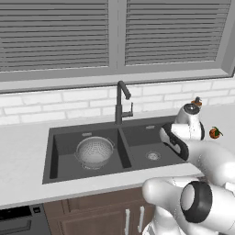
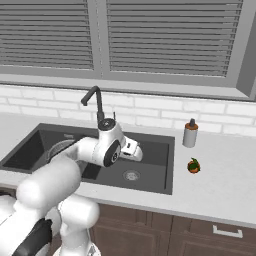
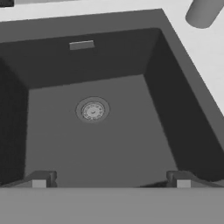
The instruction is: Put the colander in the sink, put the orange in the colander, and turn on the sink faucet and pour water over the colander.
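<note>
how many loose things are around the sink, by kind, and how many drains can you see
colander: 1, in the left basin of the sink
orange: 1, on the counter right of the sink
soap bottle: 1, on the counter by the wall
drains: 1 visible, in the right basin
Total: 3 loose things, 1 drain seen

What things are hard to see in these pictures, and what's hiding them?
- The colander: in the right base view the arm covers most of it.
- The soap bottle: in the left base view the arm hides all but its top; in the hand view the top edge cuts it off.
- The orange: small, but its leaves show clearly.
- The pincer: open, with just its tips showing.
</note>
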Available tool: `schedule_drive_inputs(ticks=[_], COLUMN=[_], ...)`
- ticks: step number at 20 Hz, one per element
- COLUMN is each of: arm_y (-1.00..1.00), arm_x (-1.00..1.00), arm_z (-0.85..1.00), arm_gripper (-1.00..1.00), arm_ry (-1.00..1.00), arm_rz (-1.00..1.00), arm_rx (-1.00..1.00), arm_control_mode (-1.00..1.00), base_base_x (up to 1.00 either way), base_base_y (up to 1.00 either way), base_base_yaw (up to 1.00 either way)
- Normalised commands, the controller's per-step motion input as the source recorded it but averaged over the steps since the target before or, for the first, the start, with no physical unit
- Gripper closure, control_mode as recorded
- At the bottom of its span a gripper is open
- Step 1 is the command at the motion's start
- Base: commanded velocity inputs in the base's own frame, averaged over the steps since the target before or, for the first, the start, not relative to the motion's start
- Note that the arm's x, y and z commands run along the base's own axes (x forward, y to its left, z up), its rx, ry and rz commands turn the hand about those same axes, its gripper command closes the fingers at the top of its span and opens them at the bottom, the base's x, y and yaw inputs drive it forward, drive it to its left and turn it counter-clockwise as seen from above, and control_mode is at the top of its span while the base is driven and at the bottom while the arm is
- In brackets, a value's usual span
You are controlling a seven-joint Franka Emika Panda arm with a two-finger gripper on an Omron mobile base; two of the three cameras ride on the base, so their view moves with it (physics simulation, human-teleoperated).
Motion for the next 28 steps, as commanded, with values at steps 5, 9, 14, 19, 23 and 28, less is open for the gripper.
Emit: schedule_drive_inputs(ticks=[5, 9, 14, 19, 23, 28], arm_y=[-1.00, -1.00, -1.00, -0.95, -0.72, -0.41], arm_x=[0.30, 0.16, 0.06, 0.09, 0.14, 0.05], arm_z=[0.00, 0.00, 0.00, 0.00, -0.02, -0.12], arm_gripper=[-1.00, -1.00, -1.00, -1.00, -1.00, -1.00], arm_ry=[0.05, 0.02, 0.00, 0.00, 0.00, 0.00], arm_rz=[-0.23, -0.20, -0.13, -0.10, -0.06, -0.03], arm_rx=[0.03, 0.05, 0.10, 0.09, 0.10, 0.06], arm_control_mode=[-1.00, -1.00, -1.00, -1.00, -1.00, -1.00], base_base_x=[0.00, 0.00, 0.00, 0.00, 0.00, 0.00], base_base_y=[0.00, 0.00, 0.00, 0.00, 0.00, 0.00], base_base_yaw=[0.00, 0.00, 0.00, 0.00, 0.00, 0.00])
